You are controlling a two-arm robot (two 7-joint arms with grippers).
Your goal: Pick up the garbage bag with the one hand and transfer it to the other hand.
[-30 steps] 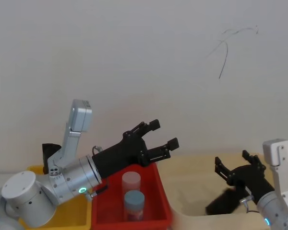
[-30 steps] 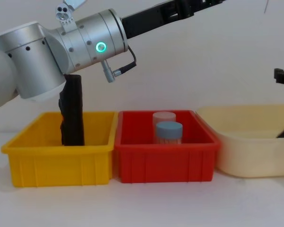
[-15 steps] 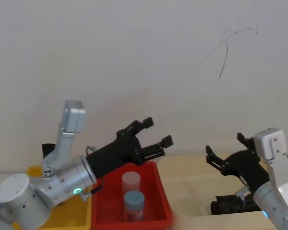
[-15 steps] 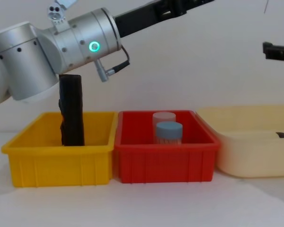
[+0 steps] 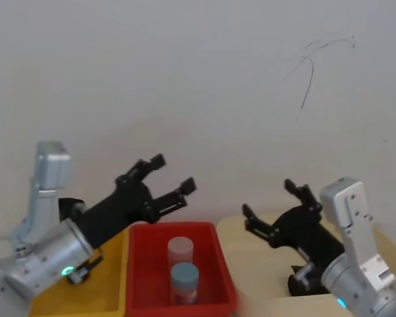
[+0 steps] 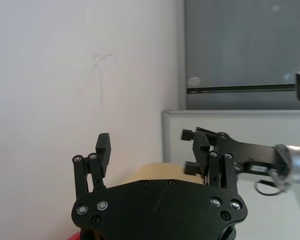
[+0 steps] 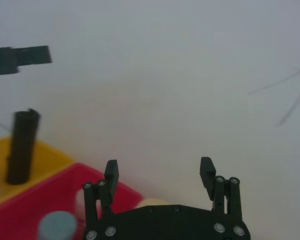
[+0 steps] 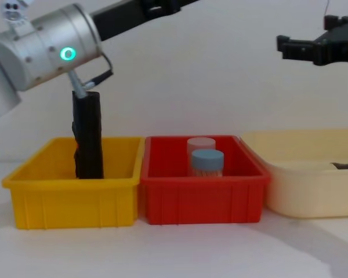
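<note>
Over on the left, the garbage bag stands up straight in the far part of the yellow bin. It is tall and thin and pokes up past the bin's wall. Nothing is holding it.

Both grippers are up in the air with their fingers spread wide and nothing between them. The left gripper is above the far edge of the red bin. The right gripper is above the cream tub on the right. Both are well apart from the bag.

What could go wrong? The fat silver part of the left arm hangs just over the top of the bag. I think a bump from it could tip the bag over. The bag is crinkly plastic, so it may squash or slip when pinched. It could also drop when one gripper passes it to the other. A low swing could hit the blue-lidded jar in the red bin.

I can read no words or labels. The wall has a thin dark scribble, but it is not writing.
</note>
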